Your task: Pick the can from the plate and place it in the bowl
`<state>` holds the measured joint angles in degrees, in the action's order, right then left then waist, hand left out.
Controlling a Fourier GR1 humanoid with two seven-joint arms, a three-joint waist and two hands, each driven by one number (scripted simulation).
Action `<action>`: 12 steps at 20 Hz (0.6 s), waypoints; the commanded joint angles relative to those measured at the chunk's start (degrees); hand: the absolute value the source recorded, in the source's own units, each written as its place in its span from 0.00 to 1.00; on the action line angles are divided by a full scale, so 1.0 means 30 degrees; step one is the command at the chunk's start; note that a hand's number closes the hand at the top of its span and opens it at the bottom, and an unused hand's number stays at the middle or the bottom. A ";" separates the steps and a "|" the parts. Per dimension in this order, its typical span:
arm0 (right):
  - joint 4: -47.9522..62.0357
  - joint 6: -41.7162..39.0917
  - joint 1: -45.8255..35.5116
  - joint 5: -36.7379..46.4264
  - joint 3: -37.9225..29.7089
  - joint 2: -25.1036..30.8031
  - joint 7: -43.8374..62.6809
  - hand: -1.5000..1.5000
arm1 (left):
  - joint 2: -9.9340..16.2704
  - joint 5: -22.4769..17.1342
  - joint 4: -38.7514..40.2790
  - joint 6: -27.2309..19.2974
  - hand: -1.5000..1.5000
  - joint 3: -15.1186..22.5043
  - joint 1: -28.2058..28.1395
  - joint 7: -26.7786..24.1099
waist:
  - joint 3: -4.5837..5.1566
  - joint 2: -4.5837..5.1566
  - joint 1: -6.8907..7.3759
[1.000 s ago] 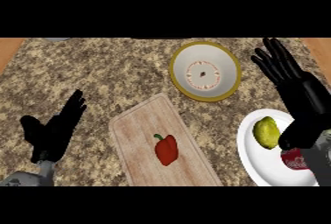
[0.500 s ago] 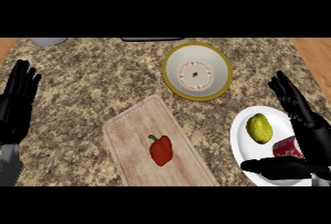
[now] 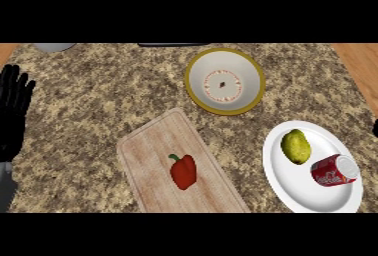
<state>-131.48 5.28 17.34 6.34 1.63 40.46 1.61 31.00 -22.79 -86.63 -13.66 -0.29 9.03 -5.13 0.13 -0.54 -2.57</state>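
- Head view: right hand (image 3: 375, 128) is pulling out past the counter's right edge; finger state cannot be told.
- Can (image 3: 334, 170) is lying ungrasped on the plate (image 3: 295, 200) near the counter's front-right corner, beside the lemon (image 3: 295, 146).
- Bowl (image 3: 224, 81) is waiting empty near the back edge.
- Left hand (image 3: 15, 112) is resting open, fingers spread, at the left edge.

We find no text that we can read. The red can (image 3: 335, 171) on the plate (image 3: 310, 197) bears white script on its side, but we cannot make out the letters. The small dark mark in the middle of the bowl (image 3: 224, 81) is no sign we can read.
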 commanded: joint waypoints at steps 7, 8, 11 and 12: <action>-0.3228 -0.6440 0.3367 -0.2074 -0.5263 0.6403 0.6108 0.00 | -0.0023 0.0214 0.0398 0.0199 0.50 -0.0334 0.0189 -0.0134 | 0.0034 0.0056 0.0076; -0.3376 -0.7026 0.3211 -0.2423 -0.5304 0.6818 0.6823 0.00 | 0.0208 -0.0233 0.0523 0.0895 0.50 -0.0659 0.0270 -0.0274 | 0.0037 0.0106 0.0313; -0.3213 -0.9099 0.4248 -0.3067 -0.6588 0.7231 0.6533 0.00 | -0.0710 0.0368 0.0684 0.0313 0.50 -0.0244 -0.0004 -0.0785 | -0.0010 0.0075 0.0221; -0.3148 -0.9586 0.3042 -0.3823 -0.6547 0.8350 0.7852 0.00 | -0.0424 0.0358 0.0418 0.0734 0.50 -0.0115 0.0204 -0.0621 | 0.0013 0.0171 0.0659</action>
<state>-140.13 -16.78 26.89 -1.48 -14.85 60.27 20.31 30.19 -22.18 -85.49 -12.53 -0.92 9.93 -5.81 0.16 -0.25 -1.71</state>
